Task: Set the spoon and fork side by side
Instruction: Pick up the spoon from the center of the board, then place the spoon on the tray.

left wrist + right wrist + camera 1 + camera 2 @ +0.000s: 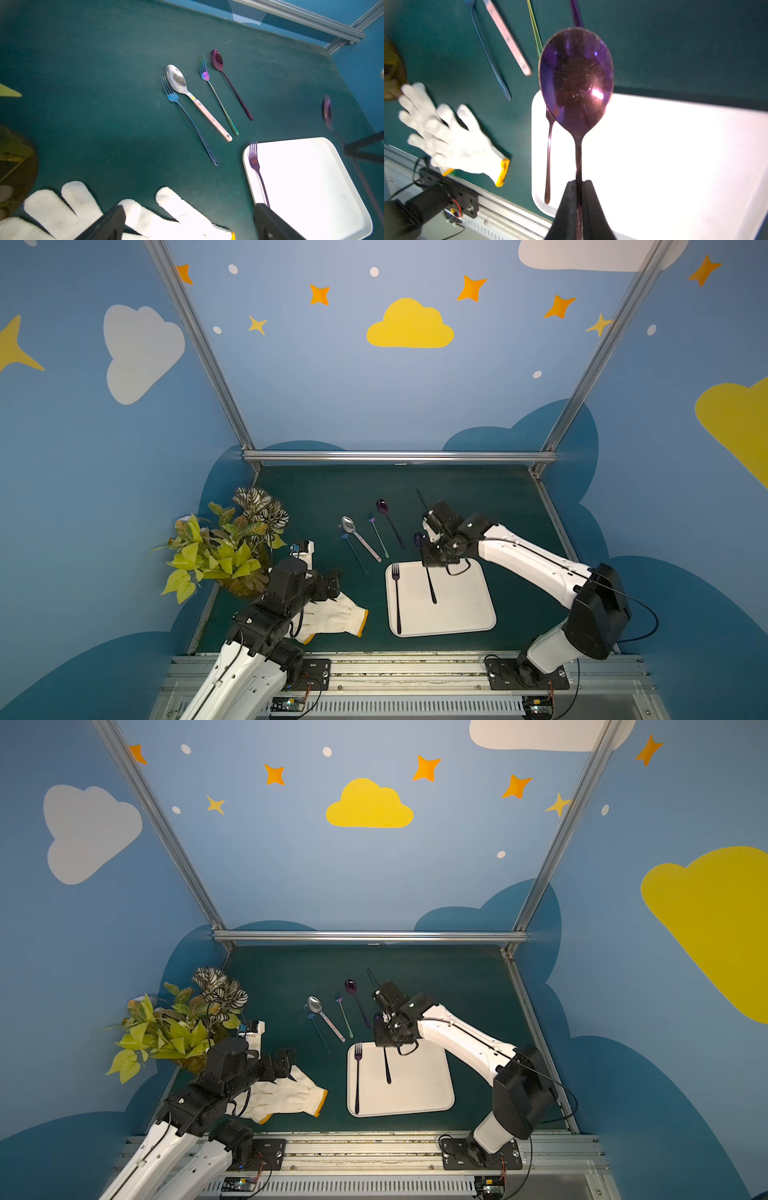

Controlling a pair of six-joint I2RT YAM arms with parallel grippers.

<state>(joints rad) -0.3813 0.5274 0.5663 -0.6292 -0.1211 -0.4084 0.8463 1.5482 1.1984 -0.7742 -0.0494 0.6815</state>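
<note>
1. The right gripper [578,185] is pinched tight on the thin handle of the glossy purple metal spoon [576,79], just below the bowl.
2. The spoon is tilted over the white rounded-square plastic tray [457,605], with the bowl raised at the far side and the handle sloping down and nearer. I cannot tell whether the tip touches the tray.
3. The slim purple metal fork [397,597] lies flat along the tray's left side, tines far, left of the spoon and apart from it.
4. The left gripper [189,212] is spread wide above a white knitted glove with a yellow cuff [340,616], at the near left.
5. Four other pieces of cutlery [360,538] lie on the dark green mat [324,489], far-left of the tray.
</note>
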